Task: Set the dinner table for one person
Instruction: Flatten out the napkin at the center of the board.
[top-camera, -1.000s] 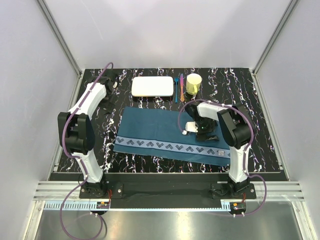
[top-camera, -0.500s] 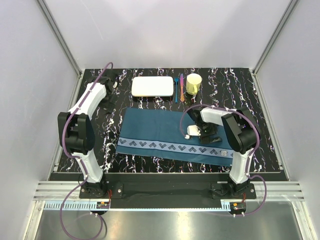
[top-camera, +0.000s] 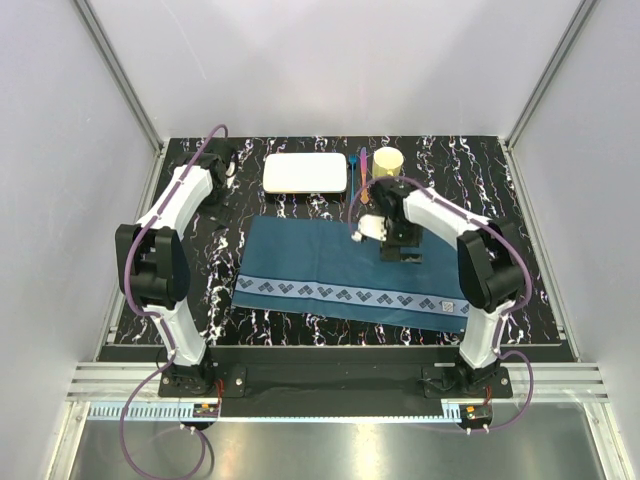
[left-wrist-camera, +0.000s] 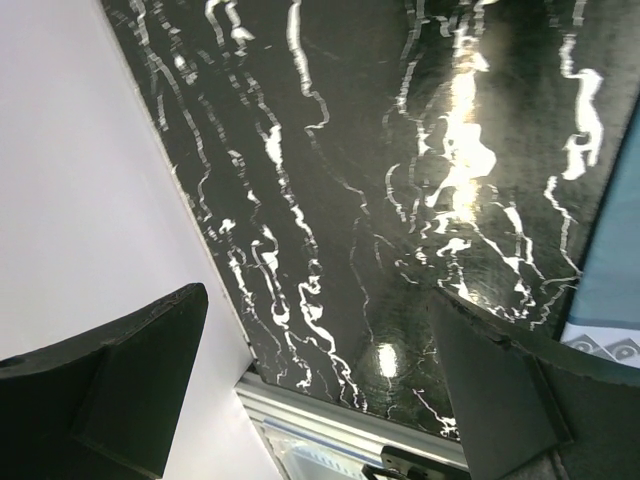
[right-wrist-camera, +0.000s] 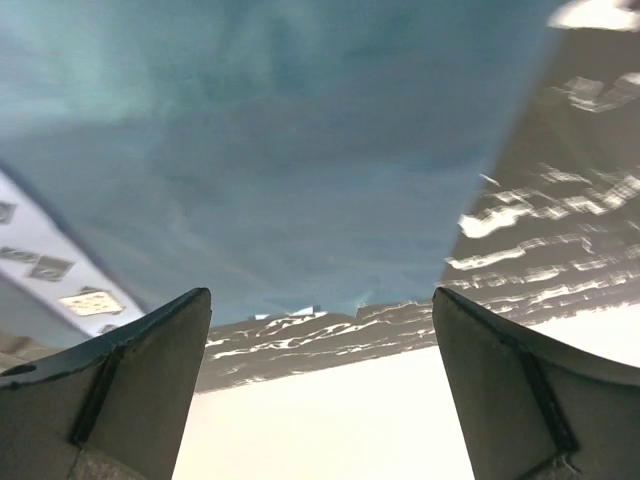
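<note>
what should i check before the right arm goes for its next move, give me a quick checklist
1. Right gripper open and empty: ok.
2. Left gripper open, off at the far left: ok.
3. Placemat spread flat on the dinner table: ok.
4. Plate on the placemat: not ok, it lies behind it.
5. Cup upright: ok.
6. Which cutlery pieces lie between plate and cup: a blue one and a pink and orange one.

A robotics lab cell: plain white walls, aluminium frame posts, two cabled arms bolted at a marbled black bench.
</note>
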